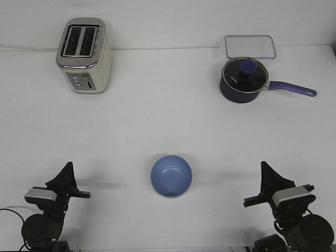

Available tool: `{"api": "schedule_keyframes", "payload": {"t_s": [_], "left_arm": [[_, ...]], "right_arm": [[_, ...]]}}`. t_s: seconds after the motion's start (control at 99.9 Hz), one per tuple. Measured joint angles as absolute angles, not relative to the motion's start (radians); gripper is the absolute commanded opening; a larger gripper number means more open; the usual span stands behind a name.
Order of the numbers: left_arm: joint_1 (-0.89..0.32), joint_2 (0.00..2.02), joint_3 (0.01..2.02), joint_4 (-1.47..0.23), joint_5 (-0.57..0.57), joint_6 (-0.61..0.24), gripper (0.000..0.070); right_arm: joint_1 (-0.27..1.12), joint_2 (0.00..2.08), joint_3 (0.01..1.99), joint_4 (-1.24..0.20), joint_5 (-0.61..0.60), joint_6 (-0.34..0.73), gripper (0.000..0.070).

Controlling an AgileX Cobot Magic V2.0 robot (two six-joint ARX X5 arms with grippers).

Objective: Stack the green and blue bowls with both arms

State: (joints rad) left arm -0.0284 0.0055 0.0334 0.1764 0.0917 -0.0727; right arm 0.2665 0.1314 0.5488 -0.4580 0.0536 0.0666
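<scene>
Both arms sit at the bottom edge of the frame, nearest the camera; the left gripper is in the lower left corner, its black pointed fingers rising to a single tip above a grey wrist block, and the right gripper mirrors it in the lower right corner; each claw appears drawn together with nothing held in it, though the angle shows little of the gap between the fingers; thin black cables curl beside both arm bases.

Between the two arms, at lower centre of the frame, the blue bowl stands upright on the white table, its opening up and its inside bare; it touches neither gripper and lies well apart from both; only this one bowl is visible from the front view.

Towards the upper left stands a cream and silver toaster with two slots; at the upper right sits a dark navy saucepan under a glass lid, its handle pointing right; just behind it lies a clear rectangular lid with a bluish rim.
</scene>
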Motion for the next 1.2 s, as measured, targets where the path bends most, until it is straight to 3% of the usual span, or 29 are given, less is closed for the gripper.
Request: {"api": "schedule_keyframes", "payload": {"t_s": [0.841,1.001,1.201], "left_arm": [[-0.028,0.008,0.033,0.171,0.092,-0.070,0.0012],[-0.028,0.009,0.033,0.171,0.091,-0.070,0.0012],[-0.028,0.009,0.033,0.171,0.091,-0.070,0.0012]], "right_arm": [[0.266,0.131,0.549,-0.458,0.054,0.065,0.0000],[0.231,0.123,0.515,-0.413,0.056,-0.004,0.0000],[0.095,0.057,0.278,-0.239,-0.003,-0.117,0.0000]]}}
